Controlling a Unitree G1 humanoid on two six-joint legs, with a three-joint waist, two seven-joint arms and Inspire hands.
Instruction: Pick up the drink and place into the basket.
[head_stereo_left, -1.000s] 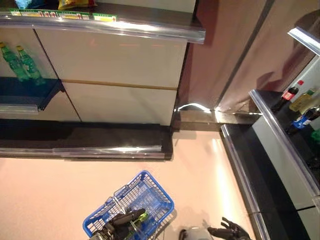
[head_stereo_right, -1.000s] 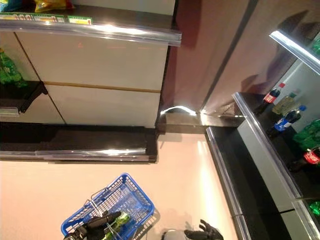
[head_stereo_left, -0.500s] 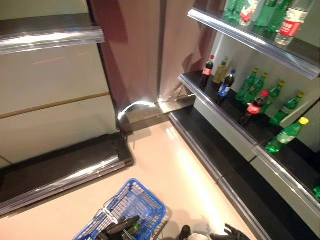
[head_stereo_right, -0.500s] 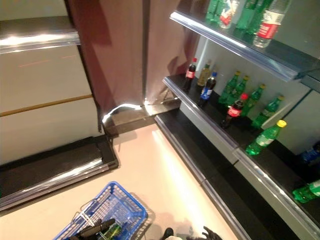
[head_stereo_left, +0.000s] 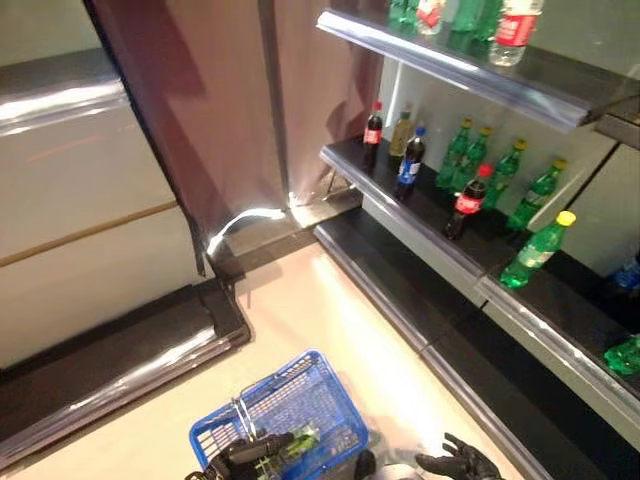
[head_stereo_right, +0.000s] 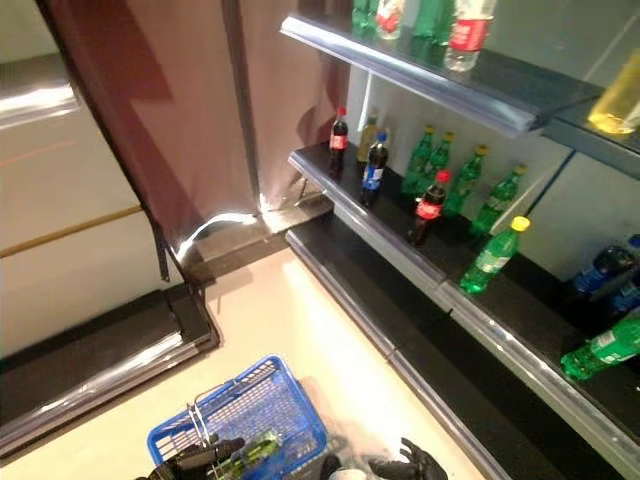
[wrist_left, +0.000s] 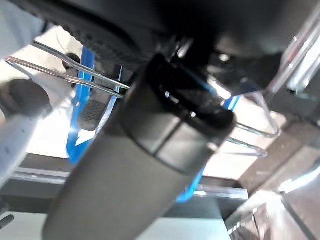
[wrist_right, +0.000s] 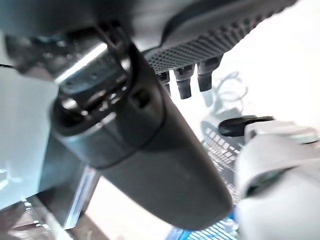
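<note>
A blue wire-handled basket (head_stereo_left: 300, 400) hangs low in the eye views, with a green drink bottle (head_stereo_left: 297, 441) lying inside it. My left hand (head_stereo_left: 243, 459) is curled round the basket's metal handles (wrist_left: 60, 75); blue basket mesh (wrist_left: 81, 116) shows past the fingers in the left wrist view. My right hand (head_stereo_left: 459, 464) hangs beside the basket to its right, fingers spread and holding nothing. Its straight fingers (wrist_right: 184, 81) show in the right wrist view.
A drinks shelf (head_stereo_left: 420, 215) runs along the right with cola bottles (head_stereo_left: 373, 124), a blue-labelled bottle (head_stereo_left: 410, 163) and several green bottles (head_stereo_left: 540, 249). Another shelf (head_stereo_left: 450, 65) sits above it. A pale cabinet (head_stereo_left: 80, 230) with a dark base stands at the left; pale floor (head_stereo_left: 320, 320) lies between.
The camera has swung to the right, bringing the drinks shelves into view. The basket stays in my left hand with the green bottle inside; the right hand stays spread.
</note>
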